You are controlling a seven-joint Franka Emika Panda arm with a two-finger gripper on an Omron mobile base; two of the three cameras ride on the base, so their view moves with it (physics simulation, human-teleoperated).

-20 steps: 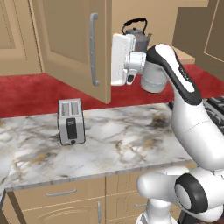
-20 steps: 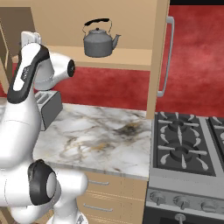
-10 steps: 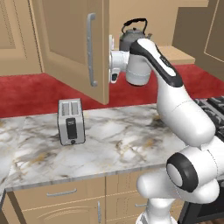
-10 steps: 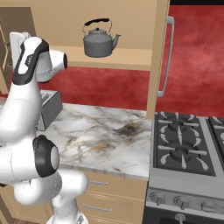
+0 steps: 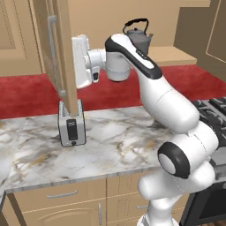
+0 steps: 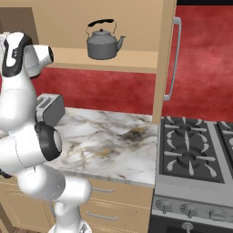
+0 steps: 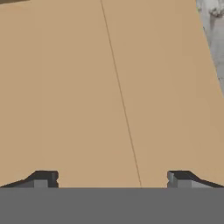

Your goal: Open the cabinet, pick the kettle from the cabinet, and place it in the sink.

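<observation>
so your cabinet point(image 5: 62, 53) takes up the upper left of the left base view, its left door swung out edge-on (plain tan panel right up close in the hand view). the silver toaster point(image 5: 72, 128) sits on the marble counter point(image 5: 123, 141) below it. the kettle point(image 6: 103, 42) is on the shelf, top centre of the right base view. your gripper point(image 7: 111, 178) has its tips spread wide, holding nothing.

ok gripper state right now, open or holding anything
gripper: open, holding nothing, facing the inner side of the cabinet door.
</observation>
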